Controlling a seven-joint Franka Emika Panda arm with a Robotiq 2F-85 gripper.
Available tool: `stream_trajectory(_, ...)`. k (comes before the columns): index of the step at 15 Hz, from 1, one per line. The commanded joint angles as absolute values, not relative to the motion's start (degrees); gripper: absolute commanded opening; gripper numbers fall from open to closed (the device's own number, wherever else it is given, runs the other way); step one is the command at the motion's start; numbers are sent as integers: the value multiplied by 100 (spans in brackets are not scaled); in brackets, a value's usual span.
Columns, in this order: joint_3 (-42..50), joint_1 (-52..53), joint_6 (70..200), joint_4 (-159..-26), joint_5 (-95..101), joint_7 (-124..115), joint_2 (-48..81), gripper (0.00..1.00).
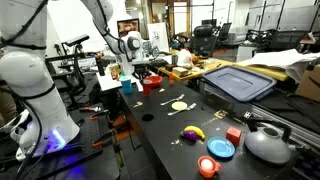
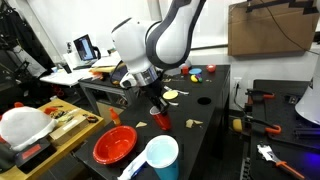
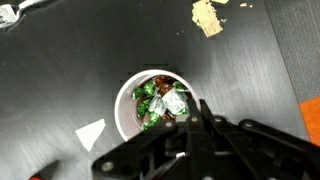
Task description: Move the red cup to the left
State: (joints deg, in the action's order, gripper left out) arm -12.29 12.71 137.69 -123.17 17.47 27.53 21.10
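Gripper (image 3: 204, 118) at red cup (image 3: 122, 108) rim, centre frame; fingers closed on it. Weak rim pinch could tip it, spilling wrapped contents (image 3: 160, 100).

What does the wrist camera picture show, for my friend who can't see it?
We look straight down into the red cup, its whitish rim ringing green, white and brown bits inside. The dark gripper reaches in from the bottom edge to the cup's rim; it grips the rim. The table is black, with a tan scrap.
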Motion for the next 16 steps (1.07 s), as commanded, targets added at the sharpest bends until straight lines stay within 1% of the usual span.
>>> stream_trajectory(1,-1287,1413,14163,-12599,2046,2467,1983,1)
stream_trajectory(4,-1278,1533,14292,-12692,2229,2288,2037,1)
stream_trajectory(5,-1267,1571,14288,-12718,2273,2201,2036,29)
stream_trajectory(6,-1267,1596,14272,-12740,2323,2168,2027,30)
stream_trajectory(9,-1312,1616,14173,-12802,2332,2116,1858,50)
stream_trajectory(10,-1422,1534,14058,-12842,2115,2311,1703,59)
stream_trajectory(14,-1786,1272,13457,-12890,1227,2960,1132,87)
stream_trajectory(15,-1834,1218,13279,-12859,980,3127,984,96)
stream_trajectory(16,-1817,1207,13122,-12788,847,3170,860,99)
